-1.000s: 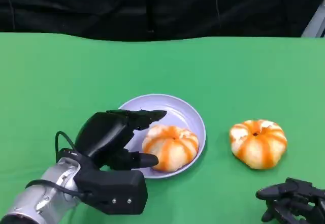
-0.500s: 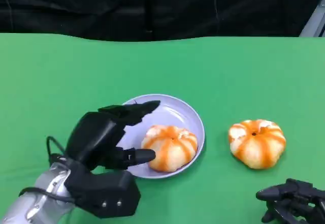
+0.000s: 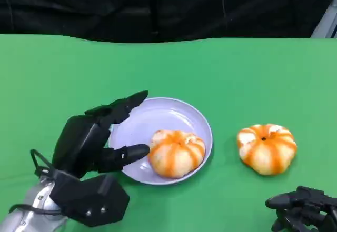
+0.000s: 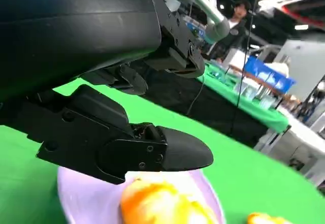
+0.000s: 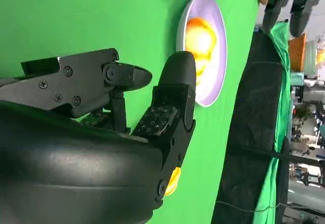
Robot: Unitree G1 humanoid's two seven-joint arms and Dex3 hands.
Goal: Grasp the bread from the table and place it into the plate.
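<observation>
An orange-striped bread (image 3: 176,152) lies in the lilac plate (image 3: 143,122), on its right half; it also appears as the bread (image 4: 162,206) on the plate (image 4: 84,201), and as the bread (image 5: 199,38) in the plate (image 5: 218,76). A second striped bread (image 3: 267,148) sits on the green table to the plate's right. My left hand (image 3: 93,137) hovers at the plate's left rim, fingers spread, holding nothing. My right hand (image 3: 303,208) rests low at the near right edge, fingers apart, below the second bread.
The green table (image 3: 63,74) stretches wide to the left and back, ending at a black curtain (image 3: 158,6). In the left wrist view, other tables and a person stand in the background.
My left hand has drawn back to the left, away from the bread in the plate, with fingers still spread. The right hand and both breads stay where they were.
</observation>
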